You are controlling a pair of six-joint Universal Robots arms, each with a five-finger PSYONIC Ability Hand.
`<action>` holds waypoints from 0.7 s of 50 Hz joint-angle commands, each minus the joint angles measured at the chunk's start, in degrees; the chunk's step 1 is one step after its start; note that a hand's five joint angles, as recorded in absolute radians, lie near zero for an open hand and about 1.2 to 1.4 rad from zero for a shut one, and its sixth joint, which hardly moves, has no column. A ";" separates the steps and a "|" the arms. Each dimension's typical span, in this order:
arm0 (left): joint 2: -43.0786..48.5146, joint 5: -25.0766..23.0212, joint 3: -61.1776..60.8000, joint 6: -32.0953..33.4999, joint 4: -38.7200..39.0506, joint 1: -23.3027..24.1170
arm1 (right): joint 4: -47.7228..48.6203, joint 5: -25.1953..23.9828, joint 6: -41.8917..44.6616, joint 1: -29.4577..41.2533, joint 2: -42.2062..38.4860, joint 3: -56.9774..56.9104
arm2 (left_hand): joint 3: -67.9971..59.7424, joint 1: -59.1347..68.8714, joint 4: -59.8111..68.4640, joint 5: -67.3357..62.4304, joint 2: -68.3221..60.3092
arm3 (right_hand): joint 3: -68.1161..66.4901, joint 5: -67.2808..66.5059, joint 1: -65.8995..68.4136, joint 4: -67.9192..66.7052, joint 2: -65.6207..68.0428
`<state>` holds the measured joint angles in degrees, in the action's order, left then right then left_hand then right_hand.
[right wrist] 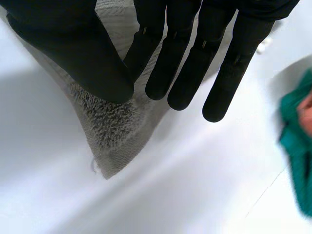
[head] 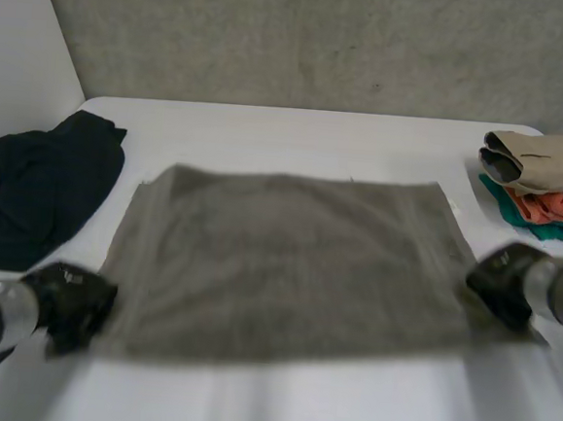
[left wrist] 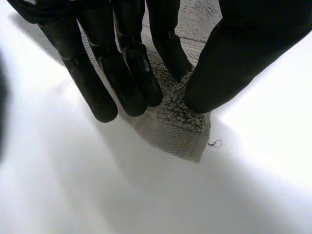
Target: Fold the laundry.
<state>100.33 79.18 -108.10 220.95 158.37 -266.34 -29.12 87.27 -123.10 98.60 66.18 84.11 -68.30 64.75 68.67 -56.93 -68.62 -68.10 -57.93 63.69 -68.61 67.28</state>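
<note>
A grey towel [head: 287,269] lies spread flat across the middle of the white table [head: 297,134]. My left hand [head: 74,302] is at the towel's near left corner. In the left wrist view, that hand [left wrist: 126,73] pinches the corner of the towel [left wrist: 180,131] between straight fingers and thumb. My right hand [head: 500,281] is at the near right corner. In the right wrist view, this hand [right wrist: 185,63] holds the towel [right wrist: 112,131] the same way, with the corner's tip sticking out past the thumb.
A crumpled dark garment [head: 39,191] lies at the table's left side. A stack of folded clothes [head: 547,183], beige over orange over teal, sits at the far right; its teal cloth [right wrist: 297,146] is beside my right hand. A grey wall stands behind the table.
</note>
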 commanded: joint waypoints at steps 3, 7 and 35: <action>-2.17 -1.40 2.27 7.75 -5.02 -3.23 | 3.54 -2.98 7.18 -2.36 5.80 7.30 | -11.70 15.25 11.33 -13.07 -11.38 | -11.90 -12.07 16.31 -11.39 12.72; 2.13 0.88 7.02 4.33 2.80 0.20 | 6.44 -1.75 2.88 0.10 1.77 3.96 | -11.70 15.25 11.33 -13.07 -11.38 | -11.90 -12.07 16.31 -11.39 12.72; 32.38 16.53 38.67 -0.43 26.73 13.29 | 43.89 9.85 -7.59 10.82 -32.87 -32.60 | 58.30 -54.75 -58.67 56.93 58.62 | 58.05 57.88 -53.64 58.56 -57.24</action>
<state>131.51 96.47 -70.63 220.34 186.05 -255.25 16.77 93.33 -130.66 108.08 38.96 59.07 -52.20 49.46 52.20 -42.20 -50.93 -40.89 -31.43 39.34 -42.17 39.63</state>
